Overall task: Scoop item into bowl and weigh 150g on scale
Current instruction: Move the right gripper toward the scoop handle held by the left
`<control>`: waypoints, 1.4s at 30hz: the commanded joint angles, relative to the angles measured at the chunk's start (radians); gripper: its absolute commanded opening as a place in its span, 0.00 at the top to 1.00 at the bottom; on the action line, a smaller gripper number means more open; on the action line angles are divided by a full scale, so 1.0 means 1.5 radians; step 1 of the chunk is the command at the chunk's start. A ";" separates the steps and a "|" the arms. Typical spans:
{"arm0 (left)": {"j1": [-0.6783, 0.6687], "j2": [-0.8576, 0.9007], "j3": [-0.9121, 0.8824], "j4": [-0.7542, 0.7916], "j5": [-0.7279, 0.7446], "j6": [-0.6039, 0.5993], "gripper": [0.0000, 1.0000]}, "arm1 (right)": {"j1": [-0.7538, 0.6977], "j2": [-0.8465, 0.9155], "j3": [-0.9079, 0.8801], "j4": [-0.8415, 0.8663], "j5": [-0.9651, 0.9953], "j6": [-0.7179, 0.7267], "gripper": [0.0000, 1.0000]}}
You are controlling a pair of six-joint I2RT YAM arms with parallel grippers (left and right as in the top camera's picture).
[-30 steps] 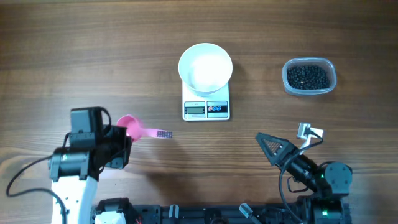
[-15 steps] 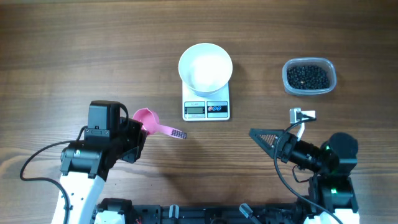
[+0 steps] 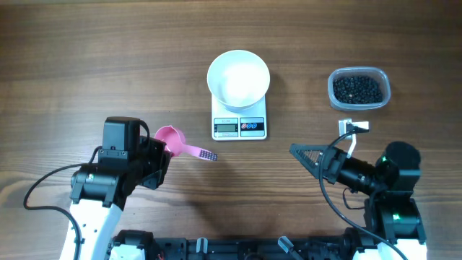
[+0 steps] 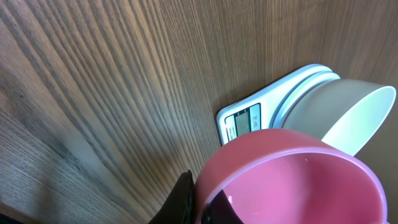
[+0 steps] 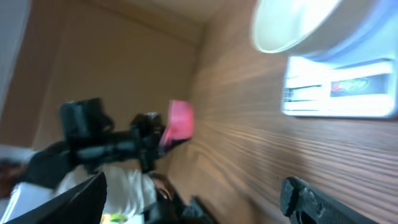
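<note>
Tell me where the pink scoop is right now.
In the overhead view the pink scoop sits left of centre in the left gripper, lower-left of the scale that carries the bowl.

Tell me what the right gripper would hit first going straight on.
Likely the pink scoop in the left gripper: the right gripper aims just past the scale's near edge. Depth is unclear; it might clip the scale.
</note>
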State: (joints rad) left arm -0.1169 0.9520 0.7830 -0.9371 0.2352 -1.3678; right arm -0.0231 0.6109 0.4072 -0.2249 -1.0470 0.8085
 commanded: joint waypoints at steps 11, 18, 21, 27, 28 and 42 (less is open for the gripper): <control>-0.003 0.001 -0.003 0.002 0.008 -0.006 0.96 | 0.055 0.014 0.197 -0.319 0.216 -0.203 0.02; -0.003 0.001 -0.003 0.001 0.013 -0.006 0.96 | 0.072 0.084 0.281 -0.482 0.269 -0.285 0.01; -0.003 0.001 -0.003 0.001 0.016 -0.006 0.96 | 0.072 0.106 0.281 -0.500 0.269 -0.294 0.00; -0.003 0.001 -0.003 0.002 0.020 -0.006 0.96 | 0.072 0.136 0.281 -0.493 0.264 -0.267 0.00; -0.003 0.001 -0.003 0.002 0.020 -0.006 0.96 | 0.072 0.139 0.281 -0.489 0.264 -0.264 0.00; -0.003 0.002 -0.003 0.028 0.020 -0.045 0.96 | 0.075 0.162 0.277 -0.429 0.132 -0.312 0.02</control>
State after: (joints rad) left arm -0.1169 0.9520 0.7830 -0.9092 0.2604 -1.4052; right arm 0.0803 0.8448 0.8089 -0.8848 -0.7898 0.3714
